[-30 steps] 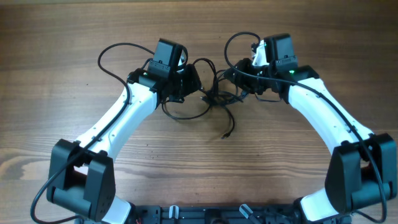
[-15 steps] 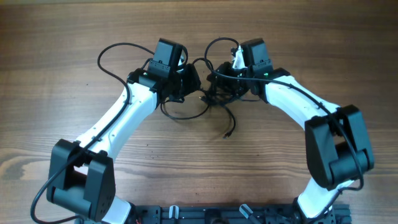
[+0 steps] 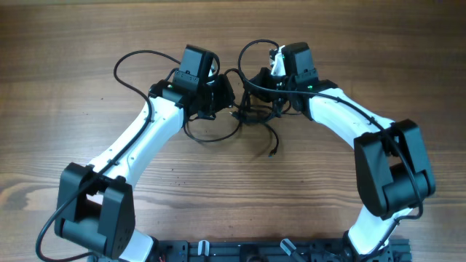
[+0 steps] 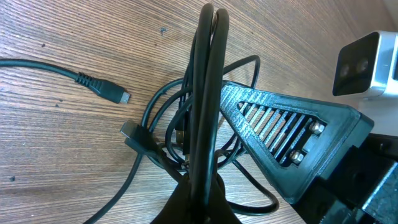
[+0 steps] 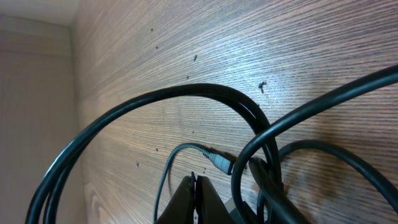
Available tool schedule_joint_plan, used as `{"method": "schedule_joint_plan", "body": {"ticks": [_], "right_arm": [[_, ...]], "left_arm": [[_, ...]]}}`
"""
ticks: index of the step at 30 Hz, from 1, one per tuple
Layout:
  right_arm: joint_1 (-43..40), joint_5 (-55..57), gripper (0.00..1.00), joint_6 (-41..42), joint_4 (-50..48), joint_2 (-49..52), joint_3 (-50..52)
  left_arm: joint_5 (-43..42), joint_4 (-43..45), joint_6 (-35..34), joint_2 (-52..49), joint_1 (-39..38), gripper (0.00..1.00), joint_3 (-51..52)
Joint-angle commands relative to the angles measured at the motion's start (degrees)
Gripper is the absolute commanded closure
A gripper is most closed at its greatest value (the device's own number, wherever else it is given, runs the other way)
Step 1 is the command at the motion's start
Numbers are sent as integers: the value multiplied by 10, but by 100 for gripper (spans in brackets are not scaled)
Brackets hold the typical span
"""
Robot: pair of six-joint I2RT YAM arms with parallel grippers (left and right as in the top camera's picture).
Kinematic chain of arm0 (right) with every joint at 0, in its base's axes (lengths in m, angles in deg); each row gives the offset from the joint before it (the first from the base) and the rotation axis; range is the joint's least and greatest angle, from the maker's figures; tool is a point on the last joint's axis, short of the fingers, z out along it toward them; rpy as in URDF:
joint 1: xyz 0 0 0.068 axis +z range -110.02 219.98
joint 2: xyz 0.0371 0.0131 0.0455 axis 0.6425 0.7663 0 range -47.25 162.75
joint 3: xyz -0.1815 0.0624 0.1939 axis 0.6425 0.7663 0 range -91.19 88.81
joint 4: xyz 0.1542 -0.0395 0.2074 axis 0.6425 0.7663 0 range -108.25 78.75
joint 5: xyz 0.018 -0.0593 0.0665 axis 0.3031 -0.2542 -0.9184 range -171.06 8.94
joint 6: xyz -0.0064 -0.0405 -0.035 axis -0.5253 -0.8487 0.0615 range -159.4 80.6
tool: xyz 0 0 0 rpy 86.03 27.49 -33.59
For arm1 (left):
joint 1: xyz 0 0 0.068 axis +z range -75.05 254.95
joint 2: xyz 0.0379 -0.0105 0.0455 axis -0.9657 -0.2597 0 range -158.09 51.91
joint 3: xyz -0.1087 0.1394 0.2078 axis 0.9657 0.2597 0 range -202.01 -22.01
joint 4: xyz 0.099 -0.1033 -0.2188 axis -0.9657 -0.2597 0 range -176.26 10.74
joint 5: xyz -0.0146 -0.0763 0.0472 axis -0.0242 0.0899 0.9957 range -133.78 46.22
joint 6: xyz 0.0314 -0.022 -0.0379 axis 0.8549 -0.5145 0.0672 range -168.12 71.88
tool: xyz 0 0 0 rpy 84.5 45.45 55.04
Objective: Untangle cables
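The cables [image 3: 251, 113] are thin black cords in a tangled heap at the table's middle, between both grippers. One loose plug end [image 3: 273, 151] trails toward the front. My left gripper [image 3: 224, 94] is shut on a doubled strand of the cables [image 4: 208, 93], which runs straight up from its jaws [image 4: 205, 208]. A small plug with a metallic tip [image 4: 118, 94] lies on the wood to the left. My right gripper [image 3: 263, 93] is at the heap's right side. Its fingers [image 5: 196, 186] are pressed together, nothing shows between them, and a pale-tipped plug [image 5: 221, 163] lies just beyond.
The table is bare wood [image 3: 349, 29]. Thicker black wires fixed to the arms loop above each wrist [image 3: 131, 62] [image 3: 251, 47]. The right gripper's black ribbed finger [image 4: 280, 134] sits close beside the held strand in the left wrist view.
My right arm has swung left toward the cable heap and now sits against it. The loose plug end has shifted a little to the right. The left arm has stayed put.
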State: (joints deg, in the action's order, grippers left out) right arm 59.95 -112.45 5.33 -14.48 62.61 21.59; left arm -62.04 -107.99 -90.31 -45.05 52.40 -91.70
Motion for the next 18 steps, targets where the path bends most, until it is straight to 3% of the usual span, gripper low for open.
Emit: {"method": "schedule_joint_plan", "body": {"ticks": [1,2,4,18], "right_arm": [[11,10,76,-14,-1,23,-9],[12,9,62,-12,-1,23,-9],[12,9,54,-13,0,23,-9],[53,61,53,35,-7,58,-7]], "left_arm": [[3,2,-3,-6,3,96,3],[3,2,-3,-6,3,96,3],[4,2,-3,-6,3,96,3],[-3,2,0,-6,3,96,3]]}}
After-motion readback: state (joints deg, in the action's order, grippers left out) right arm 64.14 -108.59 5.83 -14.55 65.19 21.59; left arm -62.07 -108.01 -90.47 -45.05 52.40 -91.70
